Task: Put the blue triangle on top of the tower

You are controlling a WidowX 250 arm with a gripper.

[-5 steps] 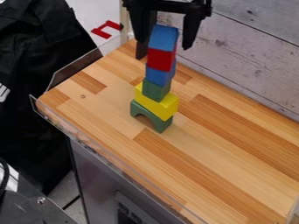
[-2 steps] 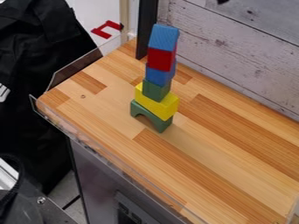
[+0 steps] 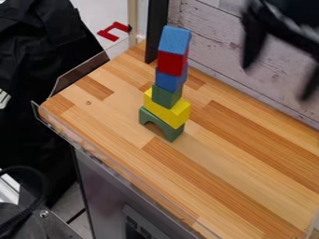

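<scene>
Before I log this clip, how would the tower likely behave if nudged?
The tower would probably topple easily, as it is six pieces high and narrow above the yellow block. It would likely come apart rather than bend, since the pieces look stiff and simply stacked. Their flat faces suggest they would slide or tumble more than roll.

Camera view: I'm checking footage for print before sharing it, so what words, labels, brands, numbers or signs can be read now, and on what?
None can be read.
White mark on the black cloth: cut off by the view's edge, unreadable.
Dark panel on the grey cabinet front: its small marks are too small to read.
Block tower: no print visible.
</scene>
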